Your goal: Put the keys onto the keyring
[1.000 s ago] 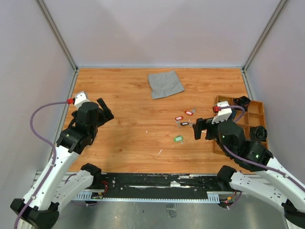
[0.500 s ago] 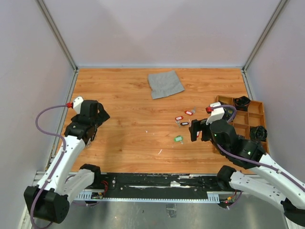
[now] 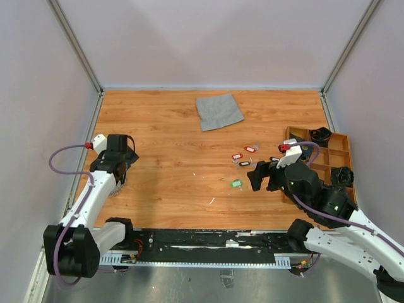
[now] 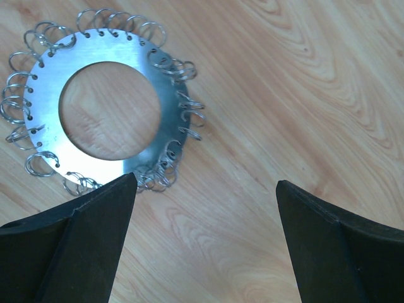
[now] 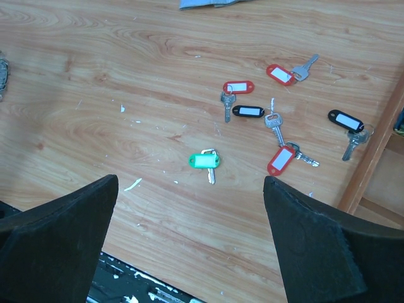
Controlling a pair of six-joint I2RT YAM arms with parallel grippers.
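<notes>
Silvery keyring [image 4: 165,113] by wide-open empty left gripper [image 4: 202,208], right gripper [image 5: 189,208] likewise above keys [image 5: 248,111], tags [image 5: 279,74] unreadable.

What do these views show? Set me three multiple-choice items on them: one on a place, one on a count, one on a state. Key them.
1. Where is the keyring?
A. Flat on the table, just ahead of the left gripper
B. Held in the right gripper
C. Among the keys

2. How many red-tagged keys lie out?
A. One
B. Five
C. Three

3. How does the right gripper stand?
A. Shut on a key
B. Open, holding nothing
C. Shut on the keyring

Key:
1 A: the left wrist view shows the ring on the bare wood beyond the spread fingers.
2 C: the right wrist view shows three red tags, besides two black and one green.
3 B: its fingers stand wide apart over the table, with nothing between them.
</notes>
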